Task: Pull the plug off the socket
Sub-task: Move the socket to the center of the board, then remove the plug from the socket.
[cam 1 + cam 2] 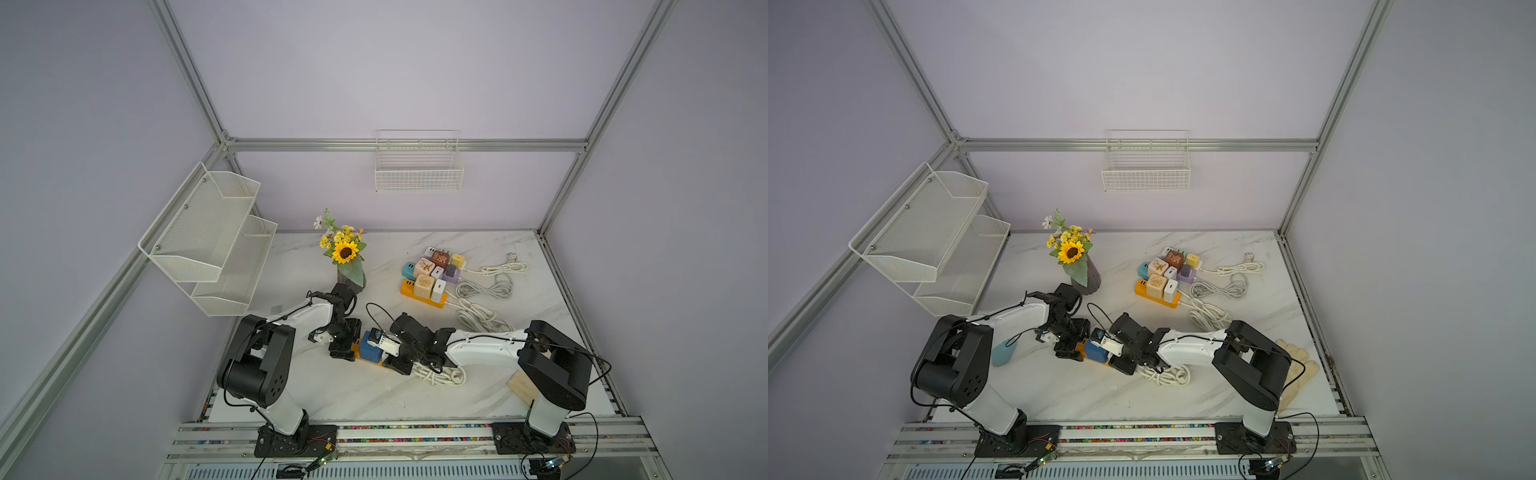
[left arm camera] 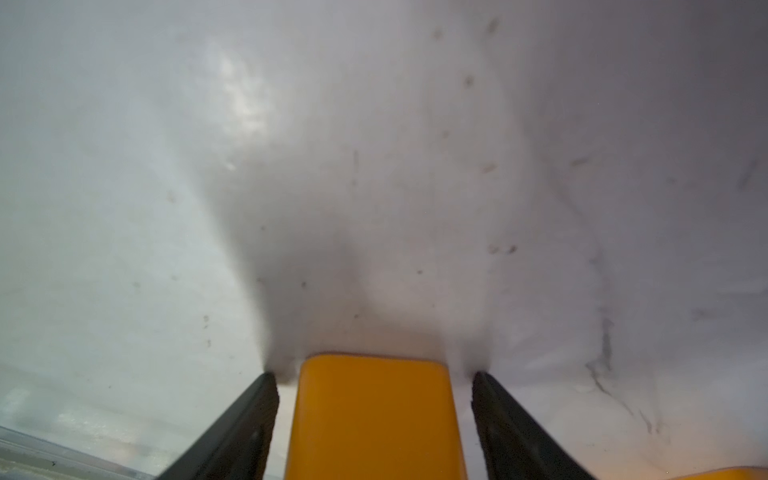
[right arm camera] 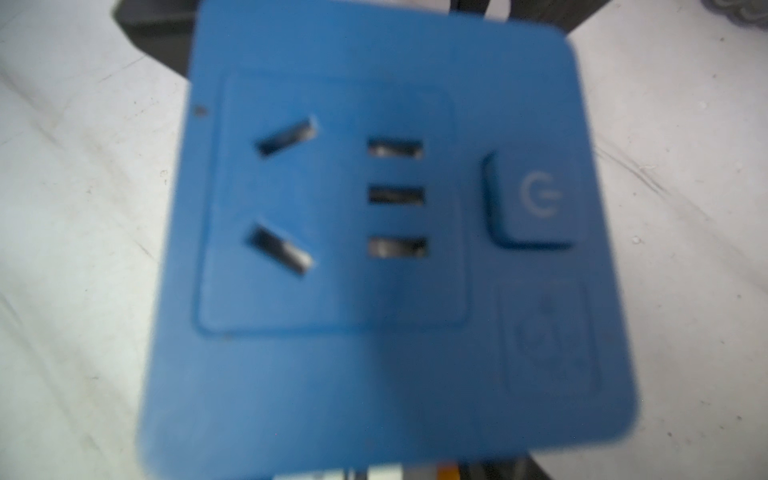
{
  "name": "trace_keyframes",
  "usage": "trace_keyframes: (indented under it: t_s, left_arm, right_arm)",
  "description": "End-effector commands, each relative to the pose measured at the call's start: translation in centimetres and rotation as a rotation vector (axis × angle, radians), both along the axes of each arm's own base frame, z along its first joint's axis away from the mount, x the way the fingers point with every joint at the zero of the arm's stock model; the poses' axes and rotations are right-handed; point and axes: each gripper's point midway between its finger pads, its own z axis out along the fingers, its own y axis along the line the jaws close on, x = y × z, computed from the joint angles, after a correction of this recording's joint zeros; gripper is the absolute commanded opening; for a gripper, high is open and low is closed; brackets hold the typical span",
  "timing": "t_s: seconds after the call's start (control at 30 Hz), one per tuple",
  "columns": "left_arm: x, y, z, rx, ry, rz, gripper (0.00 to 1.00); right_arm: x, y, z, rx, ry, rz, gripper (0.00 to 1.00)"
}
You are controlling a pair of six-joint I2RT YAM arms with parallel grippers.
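An orange socket strip [image 1: 356, 346] lies near the table's front middle, with a blue cube plug [image 1: 369, 353] standing on it. In both top views my left gripper [image 1: 343, 347] is at the strip's left end. The left wrist view shows the strip [image 2: 374, 424] between the black fingers [image 2: 249, 415], with a narrow gap on each side, so the left gripper [image 2: 374, 380] is open. My right gripper [image 1: 380, 353] reaches in from the right and is shut on the blue plug [image 1: 1095, 351]. The plug's face [image 3: 374, 249] fills the right wrist view and hides the fingers.
A sunflower vase [image 1: 351, 278] stands behind the left arm. Further strips loaded with coloured plugs [image 1: 432, 274] and white cables [image 1: 486, 286] lie at the back right. A coiled cable [image 1: 440, 374] lies under the right arm, and a wooden block [image 1: 521, 386] beside its base. A mesh shelf [image 1: 208, 241] hangs on the left wall.
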Motion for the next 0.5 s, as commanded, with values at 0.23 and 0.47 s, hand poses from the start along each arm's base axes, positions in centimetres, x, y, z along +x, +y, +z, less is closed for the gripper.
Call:
trace_keyframes:
  t_s: [0.23, 0.47]
  left_arm:
    - [-0.5, -0.1, -1.0, -0.001, 0.033, -0.014, 0.35]
    - [0.0, 0.0, -0.9, 0.011, 0.014, -0.020, 0.23]
  right_arm:
    - [0.2, 1.4, 2.1, 0.057, -0.027, 0.005, 0.65]
    - [-0.2, 0.3, 5.0, 0.097, -0.029, -0.041, 0.70]
